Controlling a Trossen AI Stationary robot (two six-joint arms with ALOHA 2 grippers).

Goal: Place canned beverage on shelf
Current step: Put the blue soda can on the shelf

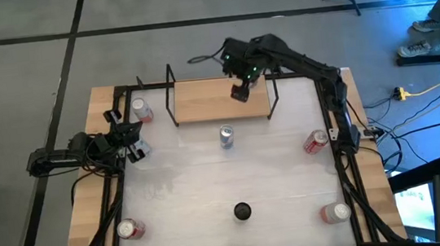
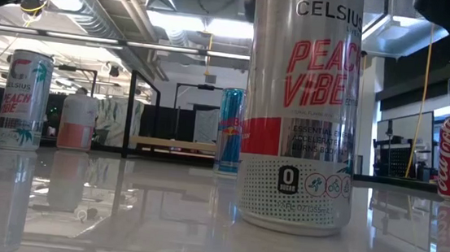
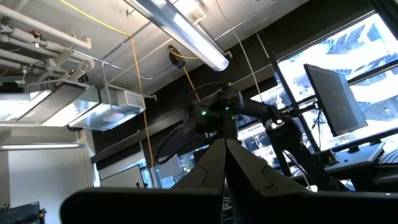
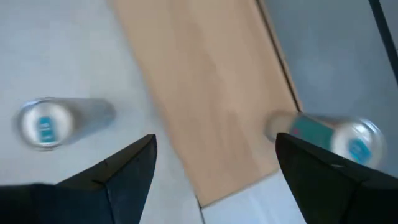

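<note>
The shelf (image 1: 211, 99) is a light-wood board with black wire uprights, standing at the table's far side; its board also shows in the right wrist view (image 4: 211, 93). My right gripper (image 1: 240, 92) (image 4: 214, 168) hovers open and empty above the board's right half. A blue-and-silver can (image 1: 226, 136) (image 4: 43, 122) stands upright on the white tabletop just in front of the shelf. A white-and-pink can (image 1: 142, 109) (image 4: 336, 137) stands by the shelf's left end. My left gripper (image 1: 135, 146) (image 3: 224, 165) is shut and empty at the table's left edge, pointing up.
A red cola can (image 1: 315, 142) stands upright at the right. Cans stand at the near left (image 1: 130, 228) and near right (image 1: 336, 212) corners. A black round thing (image 1: 242, 211) sits near the front edge. The low view shows a Celsius can (image 2: 300, 108) close up.
</note>
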